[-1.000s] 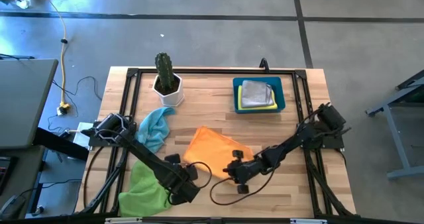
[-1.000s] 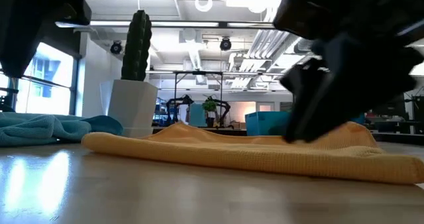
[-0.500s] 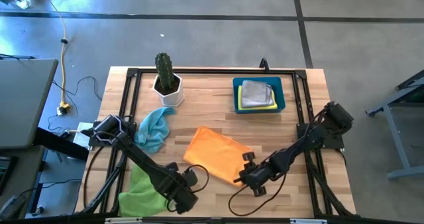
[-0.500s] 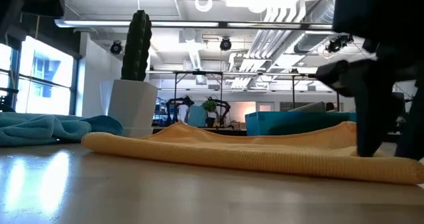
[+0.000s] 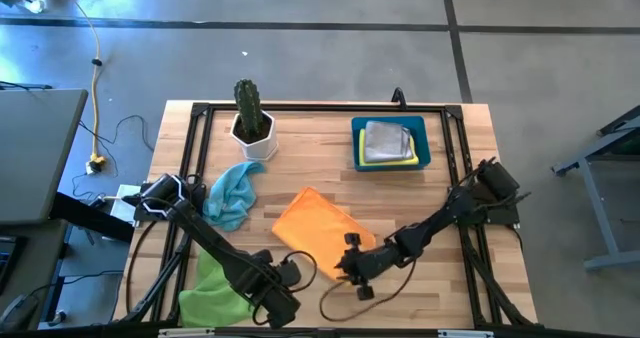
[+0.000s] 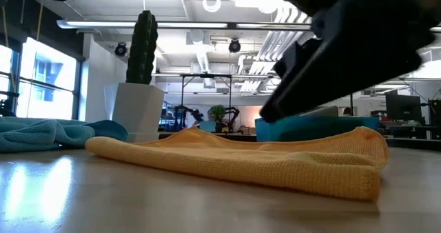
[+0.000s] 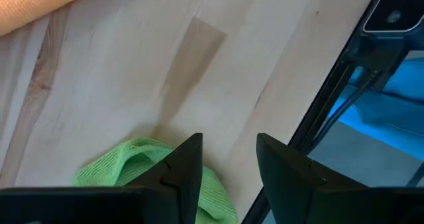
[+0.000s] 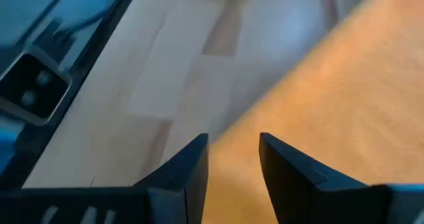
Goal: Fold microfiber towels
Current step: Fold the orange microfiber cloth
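Note:
An orange towel lies on the wooden table at its middle. Its right end is doubled up into a thick fold. My right gripper stands open at that end, slanting down from the table's right, with the towel's edge just beyond its fingers. Near the front edge my left gripper points down, open over bare wood beside a lime green towel. A light blue towel lies crumpled at the left. My right gripper is open at the orange towel's near right edge, coming from the table's right and slanting down. Whether its fingertips touch the cloth I cannot tell.
A blue bin at the back right holds a folded grey towel on a yellow one. A potted cactus stands at the back left. A black frame rail runs along the table's sides. A cable loops near the front edge.
My right gripper drew back toward the table's right edge, then came back left to the orange towel. The towel's right corner has gone left and now lies doubled up, while its left part stayed. My left gripper has drawn off toward the near edge and rolled.

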